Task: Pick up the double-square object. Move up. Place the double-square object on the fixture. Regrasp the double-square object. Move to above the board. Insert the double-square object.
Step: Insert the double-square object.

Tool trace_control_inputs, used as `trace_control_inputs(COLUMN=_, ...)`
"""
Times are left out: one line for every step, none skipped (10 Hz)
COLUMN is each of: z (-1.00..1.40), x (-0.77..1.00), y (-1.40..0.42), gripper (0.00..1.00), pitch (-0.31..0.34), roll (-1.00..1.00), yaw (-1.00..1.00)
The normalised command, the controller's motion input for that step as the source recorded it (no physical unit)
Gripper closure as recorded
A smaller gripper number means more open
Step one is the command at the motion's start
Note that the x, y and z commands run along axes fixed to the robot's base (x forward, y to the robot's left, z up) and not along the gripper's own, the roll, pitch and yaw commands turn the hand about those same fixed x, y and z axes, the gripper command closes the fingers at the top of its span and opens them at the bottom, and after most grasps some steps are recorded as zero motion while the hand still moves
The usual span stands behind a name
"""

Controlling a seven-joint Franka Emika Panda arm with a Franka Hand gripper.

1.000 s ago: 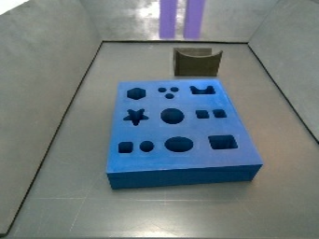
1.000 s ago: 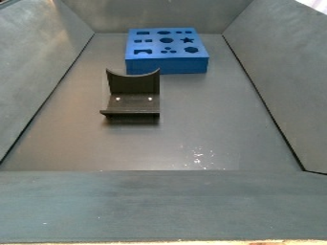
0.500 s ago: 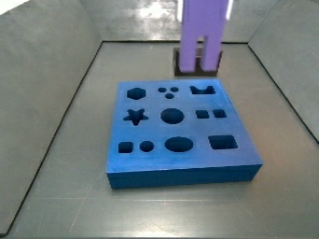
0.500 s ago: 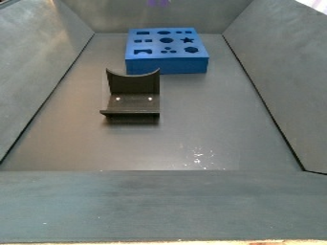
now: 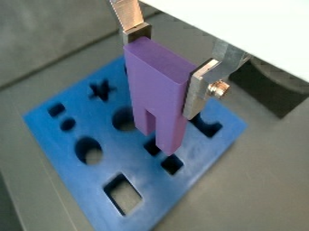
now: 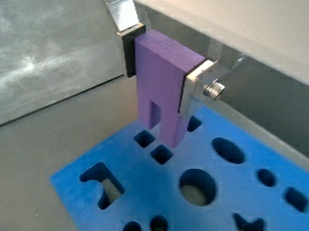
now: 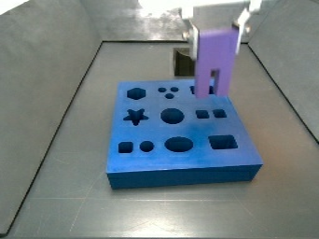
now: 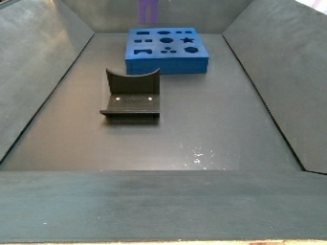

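We've got the gripper (image 5: pixel 169 61) clamped on the double-square object (image 5: pixel 160 95) at frame centre, held upright just above the board (image 5: pixel 72 167) so its legs face the twin square holes

1. No text, label, brand, number or sign can be read in any view.
2. The blue board (image 7: pixel 181 131) carries only shaped cut-outs, with no lettering on its face.
3. The purple double-square object (image 5: pixel 161 95), held in the claw (image 5: pixel 169 65) above the board, has plain, unmarked sides.
4. The dark fixture (image 8: pixel 130 96) on the floor shows no markings either.
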Motion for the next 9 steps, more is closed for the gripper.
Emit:
trace_control_inputs(z=-0.58, x=0.15, y=0.0, gripper=1.0, pitch=-0.2, roll=0.16, yaw=0.14)
trace_control_inputs(z=-0.55, x=0.01, y=0.0, gripper=1.0, pitch=-0.16, roll=0.43, yaw=0.11)
trace_control_inputs(z=-0.55, x=-0.05, y=-0.09, gripper=1.0, pitch=-0.123, roll=0.57, yaw=0.01)
trace_control_inputs(z=0.0, x=0.0, y=0.0, gripper=1.0, pitch=-0.026, roll=0.01, yaw=0.0)
trace_control_inputs(z=0.0, x=0.0, y=0.0, gripper=1.0, pitch=0.0, roll=-0.05, yaw=0.0)
trace_control_inputs(z=-0.08, x=0.0, y=-0.08, gripper=1.0, pitch=0.0, roll=0.07, yaw=0.0)
trace_control_inputs(z=-0.11, x=0.0, y=-0.12, gripper=1.0, pitch=0.0, roll=0.1, yaw=0.01)
trace_control_inputs(z=-0.05, x=0.0, y=-0.08, gripper=1.0, pitch=0.0, roll=0.02, yaw=0.04)
trace_control_inputs(z=0.0, x=0.0, y=-0.02, gripper=1.0, pitch=0.0, roll=0.0, yaw=0.0)
